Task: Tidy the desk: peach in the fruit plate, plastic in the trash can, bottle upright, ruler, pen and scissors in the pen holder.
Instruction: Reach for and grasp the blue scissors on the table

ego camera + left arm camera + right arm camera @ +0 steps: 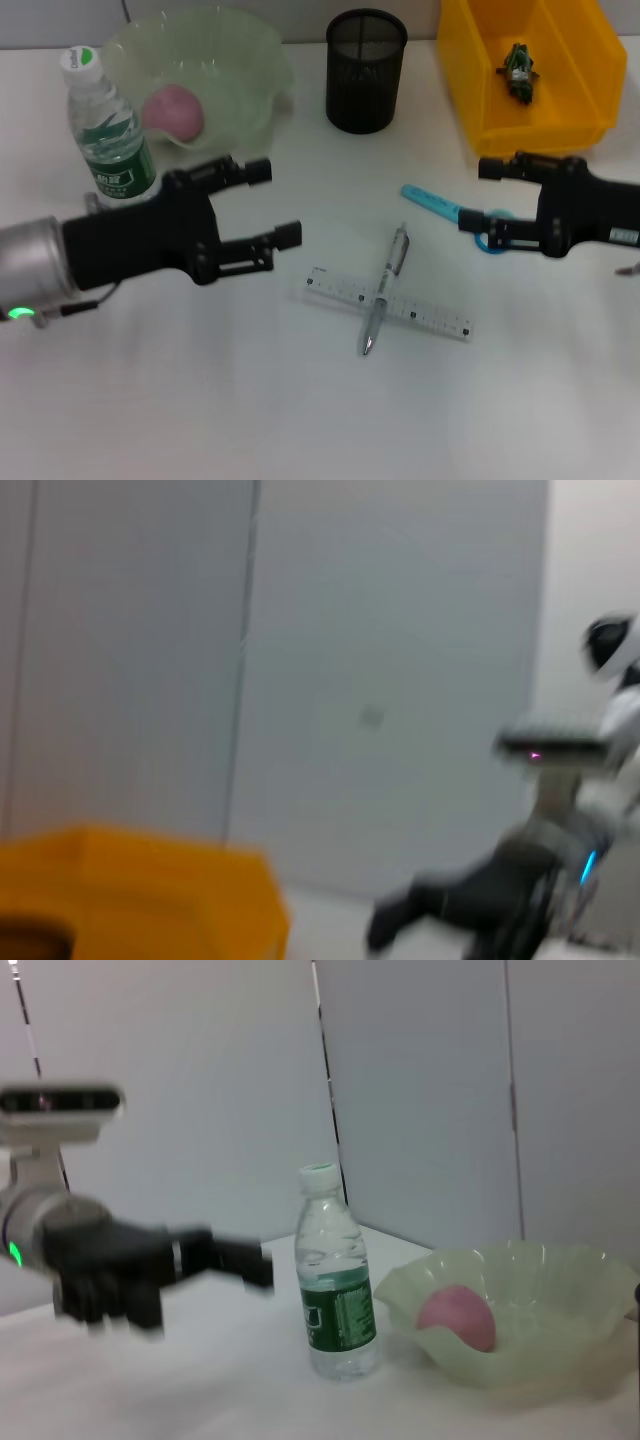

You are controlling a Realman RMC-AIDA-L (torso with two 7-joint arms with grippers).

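Scissors [452, 213] next for the pen holder [366, 71], lying just beside the right gripper [481, 198], blue handle below its spread, empty fingers.
Best pinched near the handle, lifted level, dropped blades-down. Left gripper [278, 203] unclenched, empty, beside the bottle [108, 126].

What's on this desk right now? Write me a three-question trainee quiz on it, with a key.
1. True or false: the bottle stands upright.
2. The pen lies: A) in the pen holder, B) across the ruler, C) inside the yellow bin.
3. Fill in: the peach sits in the ____.

Key: 1 true; 2 B; 3 fruit plate.
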